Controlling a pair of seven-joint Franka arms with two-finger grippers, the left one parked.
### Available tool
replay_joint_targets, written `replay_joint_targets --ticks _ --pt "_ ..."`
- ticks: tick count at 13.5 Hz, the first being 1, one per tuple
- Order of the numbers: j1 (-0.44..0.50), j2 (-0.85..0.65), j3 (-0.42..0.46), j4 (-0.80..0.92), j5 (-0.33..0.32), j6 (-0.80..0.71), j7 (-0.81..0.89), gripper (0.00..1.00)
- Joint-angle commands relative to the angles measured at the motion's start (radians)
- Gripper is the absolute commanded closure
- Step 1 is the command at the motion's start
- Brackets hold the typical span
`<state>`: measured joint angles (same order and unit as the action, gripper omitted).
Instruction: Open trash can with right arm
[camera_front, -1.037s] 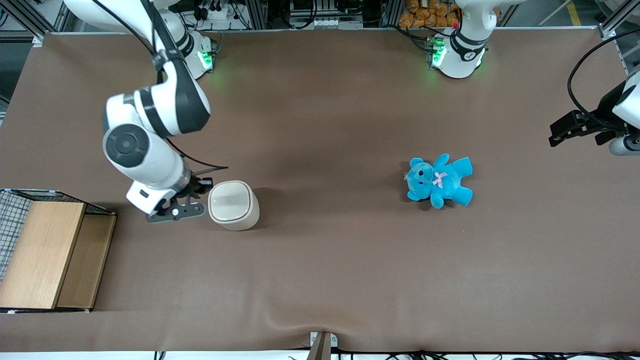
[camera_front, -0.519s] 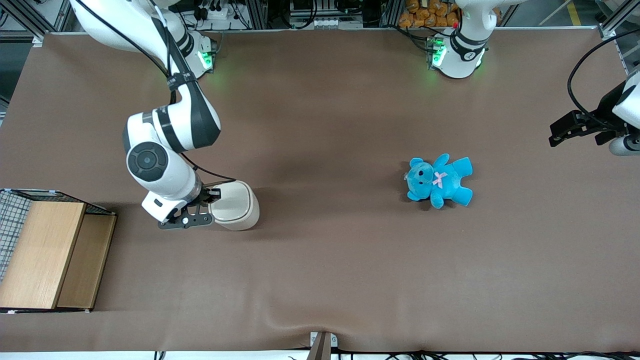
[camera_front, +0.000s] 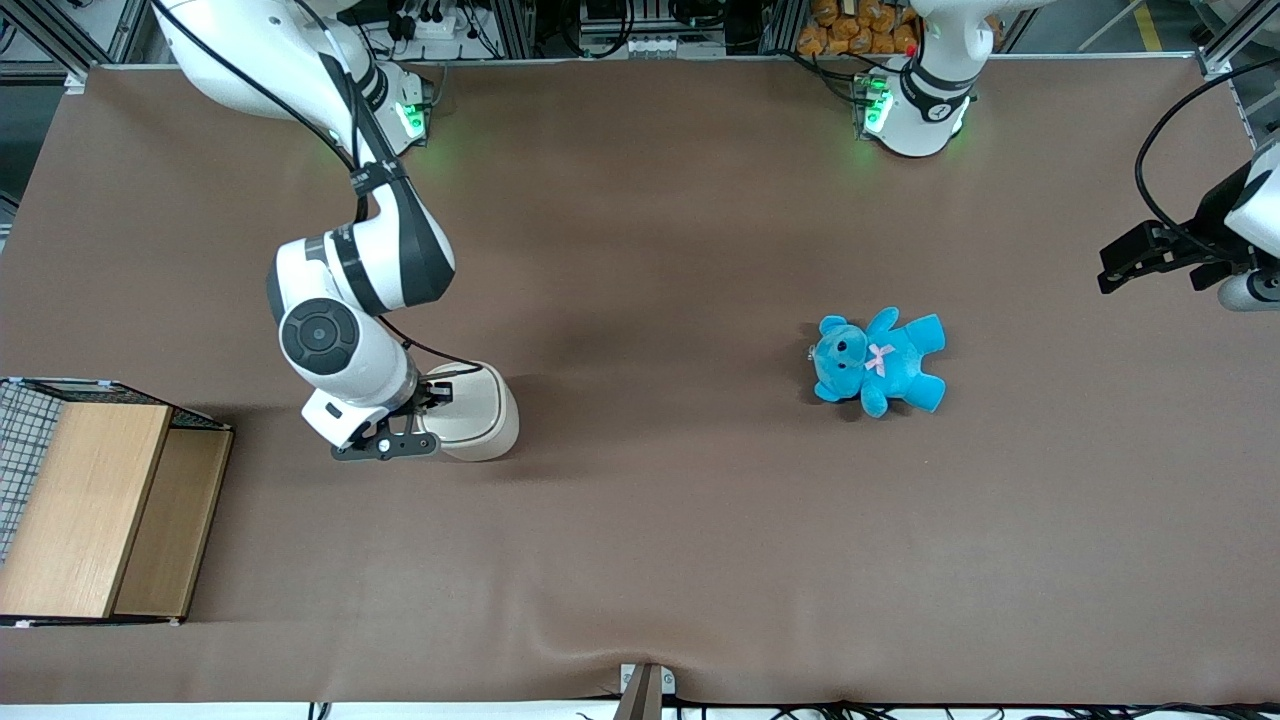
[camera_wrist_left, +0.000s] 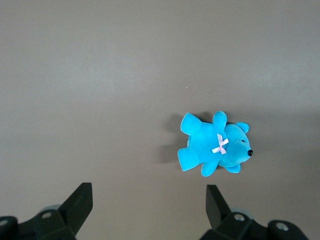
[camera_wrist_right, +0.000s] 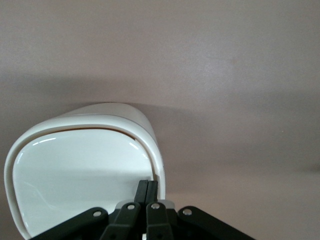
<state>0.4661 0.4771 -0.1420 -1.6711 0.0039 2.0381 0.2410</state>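
Note:
The trash can (camera_front: 482, 405) is a small cream-white bin standing on the brown table, partly covered by my wrist. In the right wrist view its glossy lid (camera_wrist_right: 80, 175) fills the lower left of the frame, with a thin tan line along one edge of the rim. My right gripper (camera_front: 433, 393) is over the part of the lid nearest the working arm's end. Its two black fingers are pressed together, holding nothing, with the fingertips (camera_wrist_right: 148, 184) just inside the rim (camera_wrist_right: 159, 165). I cannot tell whether they touch the lid.
A wire-mesh box with a wooden top (camera_front: 90, 500) stands toward the working arm's end, nearer the front camera. A blue teddy (camera_front: 880, 362) lies toward the parked arm's end and shows in the left wrist view (camera_wrist_left: 215, 147).
My right arm has moved down toward the trash can. The gripper came down over the lid's edge. The bin and the teddy have not moved.

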Motion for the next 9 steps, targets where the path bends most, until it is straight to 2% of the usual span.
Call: replay_joint_targets --ticks 1,9 --pt "0.013 -0.002 -0.007 -0.009 -0.004 0.010 0.021 1.00" --pt "0.017 0.006 -0.007 -0.013 -0.004 0.011 0.021 1.00"
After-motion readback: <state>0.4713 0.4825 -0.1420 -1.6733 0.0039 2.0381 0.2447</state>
